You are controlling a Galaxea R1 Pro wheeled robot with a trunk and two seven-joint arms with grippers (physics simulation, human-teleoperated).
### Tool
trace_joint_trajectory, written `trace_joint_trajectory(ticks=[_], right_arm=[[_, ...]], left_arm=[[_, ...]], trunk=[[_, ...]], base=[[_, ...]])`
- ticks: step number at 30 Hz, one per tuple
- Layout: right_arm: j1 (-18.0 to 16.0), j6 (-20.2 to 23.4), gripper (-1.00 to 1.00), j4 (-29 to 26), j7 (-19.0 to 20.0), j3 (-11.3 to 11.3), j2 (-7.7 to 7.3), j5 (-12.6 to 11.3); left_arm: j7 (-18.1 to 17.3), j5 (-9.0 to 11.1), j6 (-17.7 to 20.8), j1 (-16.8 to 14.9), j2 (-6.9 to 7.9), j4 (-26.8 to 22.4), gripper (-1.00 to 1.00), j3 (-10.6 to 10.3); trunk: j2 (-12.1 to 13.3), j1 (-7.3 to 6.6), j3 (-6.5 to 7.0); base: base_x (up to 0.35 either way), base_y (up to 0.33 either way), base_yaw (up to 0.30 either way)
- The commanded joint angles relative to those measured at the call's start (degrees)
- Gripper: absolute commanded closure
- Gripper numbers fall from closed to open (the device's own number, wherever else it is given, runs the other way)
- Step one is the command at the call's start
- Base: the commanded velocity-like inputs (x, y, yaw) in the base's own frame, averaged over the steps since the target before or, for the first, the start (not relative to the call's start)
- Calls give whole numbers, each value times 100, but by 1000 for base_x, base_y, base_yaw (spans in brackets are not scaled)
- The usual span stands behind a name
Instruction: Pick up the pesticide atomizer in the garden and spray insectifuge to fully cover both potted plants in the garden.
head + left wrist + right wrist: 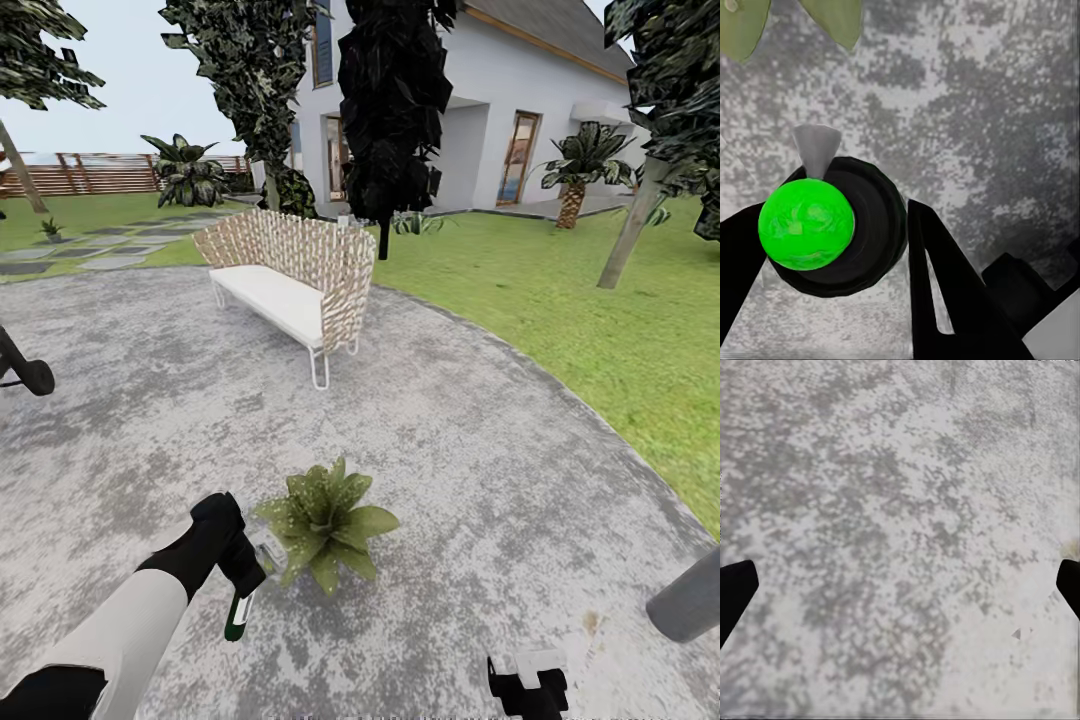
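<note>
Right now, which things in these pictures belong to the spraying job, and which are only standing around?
Belong to the job:
- pesticide atomizer, held in the left gripper
- potted plant on the grey patio

Only standing around:
- wicker bench
- house
- palm
- wooden fence

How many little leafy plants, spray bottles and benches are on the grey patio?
Potted plant: 1
Pesticide atomizer, held in the left pincer: 1
Wicker bench: 1
Total: 3
</note>
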Motion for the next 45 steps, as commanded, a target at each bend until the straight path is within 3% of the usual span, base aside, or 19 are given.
trace_joint_trajectory(ticks=[1, 7, 12, 16, 19, 32, 45], right_arm=[[-4, -21, -100, 8, -22, -33, 1, 60], [-4, -21, -100, 8, -22, -32, 1, 59], [-4, -21, -100, 8, -22, -32, 1, 59], [-4, -21, -100, 8, -22, -32, 1, 57], [-4, -21, -100, 8, -22, -32, 1, 56], [-4, -21, -100, 8, -22, -32, 1, 62], [-4, -21, -100, 8, -22, -32, 1, 62]], left_arm=[[-33, -23, 41, -4, 3, -8, 100, -22], [-26, -37, 42, 1, -2, -7, 100, -21], [-16, -39, 42, -3, 1, -7, 100, -158], [-7, -31, 42, 101, 87, 56, 100, -156], [294, -18, 40, 260, 99, 85, 100, -133], [343, 76, 42, 293, 6, 13, 100, -67], [335, 92, 42, 291, -110, -15, 100, -80]], trunk=[[-2, -3, -5], [-2, -3, -5], [-2, -3, -5], [-2, -3, -5], [-2, -3, -5], [-2, -3, -5], [-2, -3, -5]], base=[[-152, -220, 253], [27, -261, 273], [132, -263, 276], [119, -101, 116], [11, -8, 10], [-10, -138, 171], [-194, -141, 5]])
